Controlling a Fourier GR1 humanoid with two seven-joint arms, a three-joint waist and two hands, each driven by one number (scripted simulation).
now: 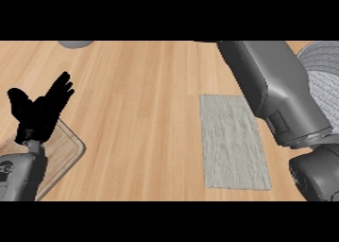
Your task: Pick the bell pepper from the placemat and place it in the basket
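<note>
Left black hand (39,111) resting open, fingers up, beside worktop's left edge; right hand unseen, right arm in front of grey woven basket (328,78); pepper hidden.

The placemat (233,142) lies mid-counter, the basket (332,80) right of it, perhaps a tray (63,151) far left.
</note>
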